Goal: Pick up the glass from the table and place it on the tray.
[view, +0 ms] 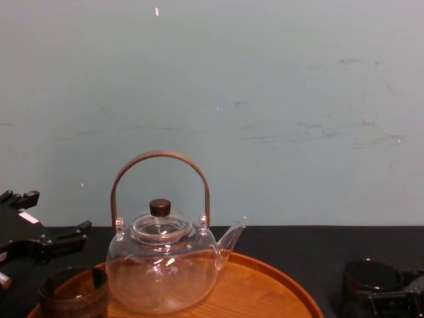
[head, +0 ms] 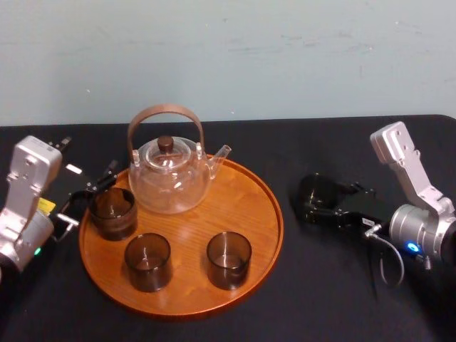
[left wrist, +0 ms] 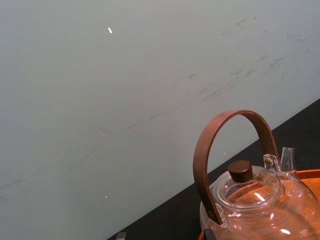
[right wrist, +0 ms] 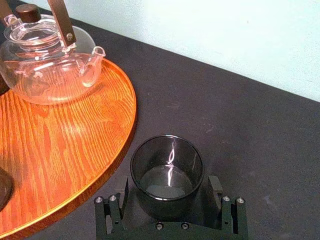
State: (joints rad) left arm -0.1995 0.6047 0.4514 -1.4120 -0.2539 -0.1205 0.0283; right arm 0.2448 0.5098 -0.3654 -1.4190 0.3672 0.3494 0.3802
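The small straight-sided tumbler of dark smoky-brown glass (right wrist: pixel 167 167) stood upright on the flat table covered in black cloth (right wrist: pixel 260 145), low in the middle of the right wrist view, just beside the raised rim of the large round orange-brown wooden tray (right wrist: pixel 131 120) and not on it. The right gripper (right wrist: pixel 167 185) sat around this glass at the bottom of that frame; in the head view the pair lay right of centre, with the silver arm running off to the right edge. That claw was not clenched on the glass but open and loose around it. On the tray, a clear glass teapot with an arched brown handle (head: pixel 169 178) stood toward the upper part, and three similar brown cups (head: pixel 147 261) stood below it. The left gripper (head: pixel 89 196) rested at the left of the head view, released and spread wide, just beside the leftmost cup at the tray's rim.
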